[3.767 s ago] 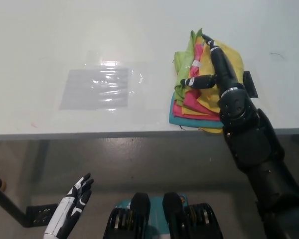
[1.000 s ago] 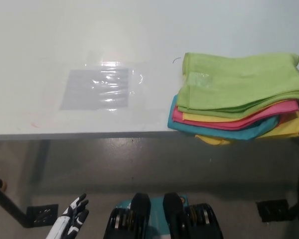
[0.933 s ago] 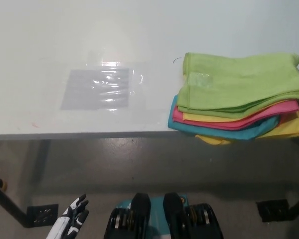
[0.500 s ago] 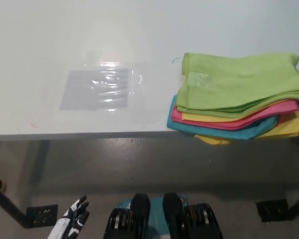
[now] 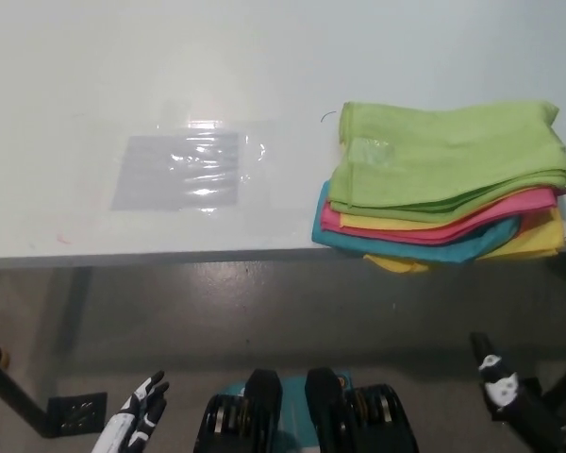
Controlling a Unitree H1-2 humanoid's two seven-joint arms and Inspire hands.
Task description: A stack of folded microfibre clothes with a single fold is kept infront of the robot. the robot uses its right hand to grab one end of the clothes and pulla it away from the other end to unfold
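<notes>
The stack of cloths (image 5: 443,184) lies on the white table (image 5: 123,66), at its right side and close to the near edge. The green cloth (image 5: 448,151) is on top, spread wide and flat, with a small pale patch near its left end. Under it show the edges of a pink cloth (image 5: 424,226), a yellow cloth (image 5: 538,241) and a teal cloth (image 5: 358,241), fanned out a little toward the table edge (the yellow one hangs slightly over it). Nothing touches the stack.

A clear plastic sheet (image 5: 179,170) lies flat on the table, well apart from the stack to its left.

The black right hand (image 5: 509,396) is low at the picture's bottom right, below the table edge and holding nothing; whether its fingers are spread or curled I cannot tell. The white left hand (image 5: 137,425) rests at the lower left, empty, fingers slightly apart.
</notes>
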